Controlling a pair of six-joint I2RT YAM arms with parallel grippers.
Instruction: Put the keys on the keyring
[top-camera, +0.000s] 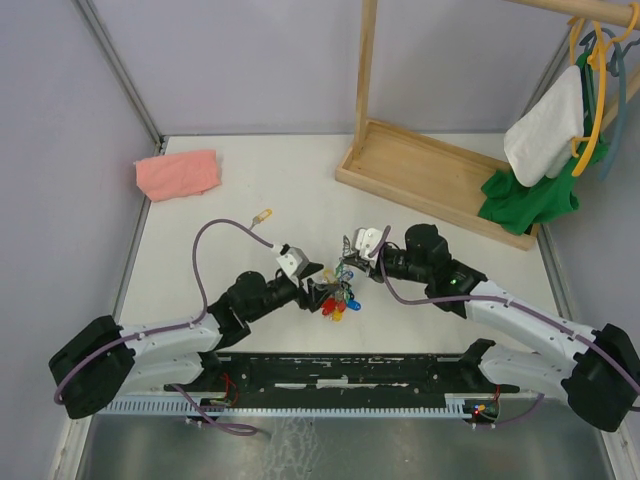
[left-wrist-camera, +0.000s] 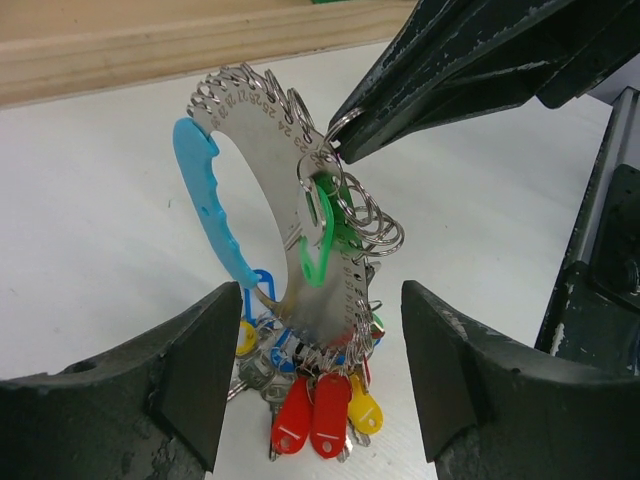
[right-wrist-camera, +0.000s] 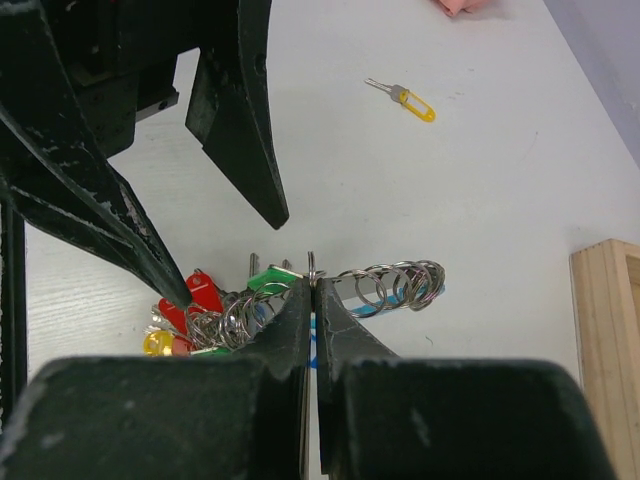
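Silver wire, thin and looped, the keyring (right-wrist-camera: 313, 263) is clamped between the pressed-together fingers of the right gripper (right-wrist-camera: 313, 290). The gripper holds it up so that the bunch hangs below: a grey curved plate (left-wrist-camera: 270, 190) edged with small rings, a light-blue tag (left-wrist-camera: 205, 195) beside it, and red tags (left-wrist-camera: 310, 415) at the bottom. Whether those tags rest on the table (top-camera: 250, 160) or hang just over it I cannot tell. The left gripper (left-wrist-camera: 320, 297) has its jaws apart, one on either side of the bunch, and touches nothing. The green key (left-wrist-camera: 318, 240) hangs among the rings near the plate's middle and looks already threaded, though the crowded rings hide exactly where it is attached. The tan-yellow key (top-camera: 263, 215) lies alone on the table, well apart from the bunch at about eleven o'clock from it in the overhead view, and nothing holds it. So the work seems mostly done: several keys on, one still to fetch. By my judgement the next move belongs to the free left arm. It needs to close on the bunch held up between its fingers. Meanwhile the right arm needs to keep the ring steady and reachable.
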